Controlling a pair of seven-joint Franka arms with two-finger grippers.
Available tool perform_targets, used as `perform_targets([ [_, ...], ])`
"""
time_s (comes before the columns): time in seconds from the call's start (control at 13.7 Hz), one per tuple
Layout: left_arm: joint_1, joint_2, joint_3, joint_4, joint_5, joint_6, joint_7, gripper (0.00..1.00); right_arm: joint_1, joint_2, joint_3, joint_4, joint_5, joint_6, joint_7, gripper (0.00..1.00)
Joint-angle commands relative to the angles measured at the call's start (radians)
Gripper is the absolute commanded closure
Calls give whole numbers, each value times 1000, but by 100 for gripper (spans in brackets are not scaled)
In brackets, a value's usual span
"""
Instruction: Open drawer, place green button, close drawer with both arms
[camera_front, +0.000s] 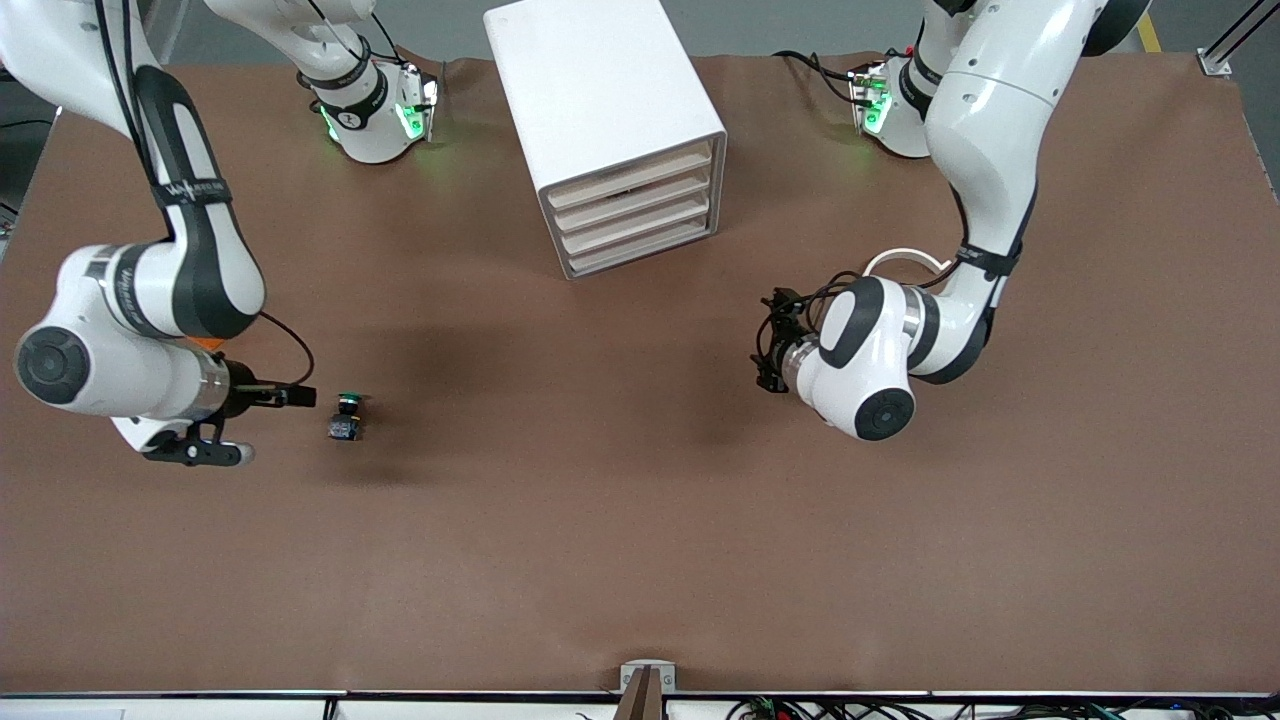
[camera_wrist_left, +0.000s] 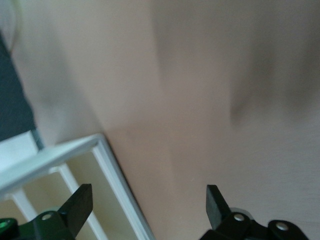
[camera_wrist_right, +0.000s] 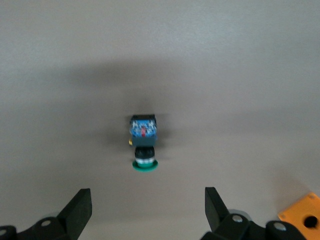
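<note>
The white cabinet (camera_front: 600, 100) stands toward the robots' side of the table, and its four beige drawer fronts (camera_front: 635, 208) are all pushed in. The button (camera_front: 347, 415), with a green cap and a dark blue body, lies on its side on the brown table toward the right arm's end. My right gripper (camera_front: 275, 420) hovers well above the table beside it, open and empty. In the right wrist view the button (camera_wrist_right: 143, 142) lies just ahead of that open gripper (camera_wrist_right: 148, 202). My left gripper (camera_front: 768, 342) is open and empty above the table, near the cabinet's front corner (camera_wrist_left: 102, 150). It shows open in its own view (camera_wrist_left: 150, 200).
An orange square block with a hole (camera_wrist_right: 306, 216) lies close by the right gripper, mostly hidden under the right arm in the front view. A white curved ring (camera_front: 905, 260) lies by the left arm's elbow. Brown table (camera_front: 600, 520) stretches between button and cabinet.
</note>
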Motion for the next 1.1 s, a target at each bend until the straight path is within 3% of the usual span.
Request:
perform_targets([
  [0.0, -71, 48, 3, 0, -71, -49, -72, 0, 25, 61, -2, 10, -13, 72, 61, 0],
  [0.37, -122, 113, 1, 2, -264, -135, -118, 0, 27, 133, -10, -13, -14, 144, 61, 0],
  [0.59, -130, 139, 0, 5, -354, -135, -178, 16, 24, 149, -10, -50, -14, 161, 64, 0],
  [0.8, -151, 156, -2, 8, -397, -151, -215, 20, 28, 152, -9, -72, -13, 201, 122, 0],
  [0.88, -162, 160, -2, 6, -407, -151, -215, 29, 28, 159, -9, -72, -13, 204, 125, 0],
  [1.02, -185, 166, 0, 6, -427, -169, -223, 33, 28, 164, -9, -73, -13, 209, 125, 0],
])
